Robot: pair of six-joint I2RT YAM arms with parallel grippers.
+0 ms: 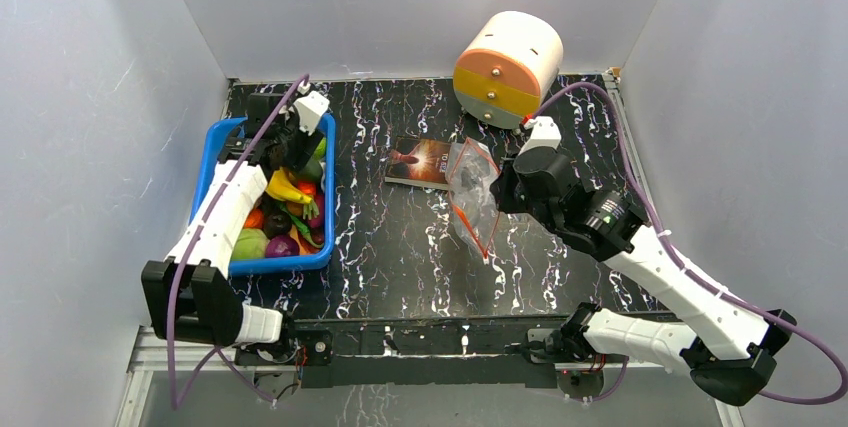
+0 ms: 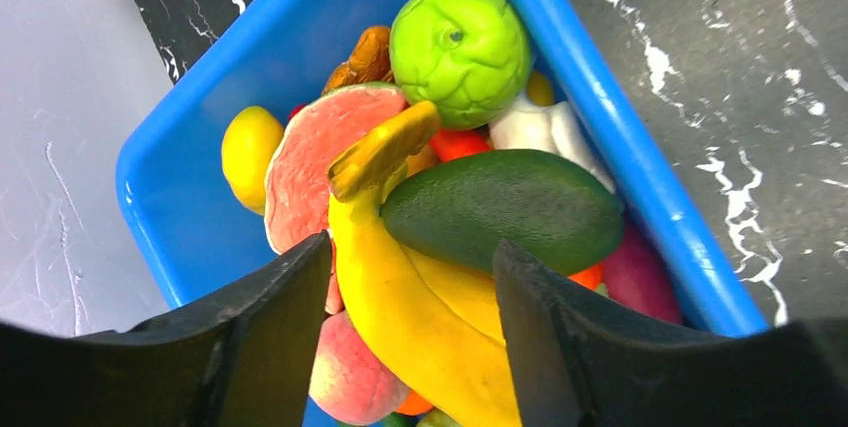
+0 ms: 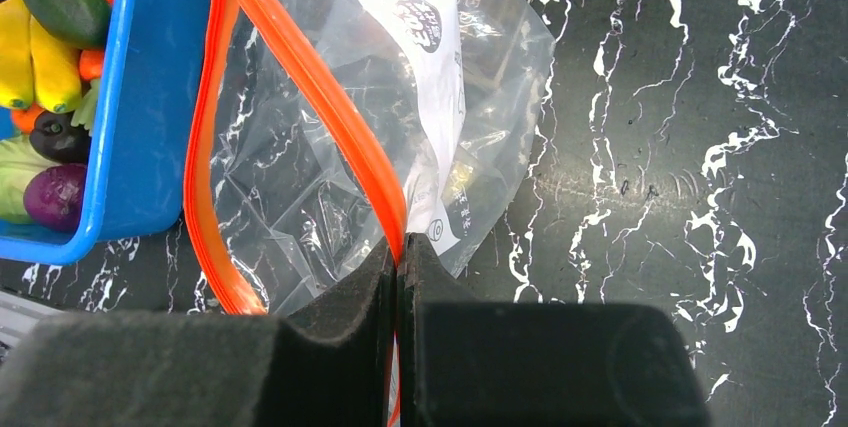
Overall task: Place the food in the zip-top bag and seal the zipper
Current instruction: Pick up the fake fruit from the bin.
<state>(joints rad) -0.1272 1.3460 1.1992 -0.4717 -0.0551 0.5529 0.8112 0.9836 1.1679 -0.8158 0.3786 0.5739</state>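
The food fills the blue bin: a yellow banana, a dark green avocado, a light green ball, a pink slice and more. My left gripper hangs over the bin, open, its fingers on either side of the banana and close to it. In the top view the left gripper sits over the banana. The clear zip-top bag hangs mid-table, mouth gaping. My right gripper is shut on its orange zipper strip, holding the bag up.
A dark book lies behind the bag. A cream, orange and yellow drum stands at the back right. White walls close in on three sides. The bin sits against the left wall.
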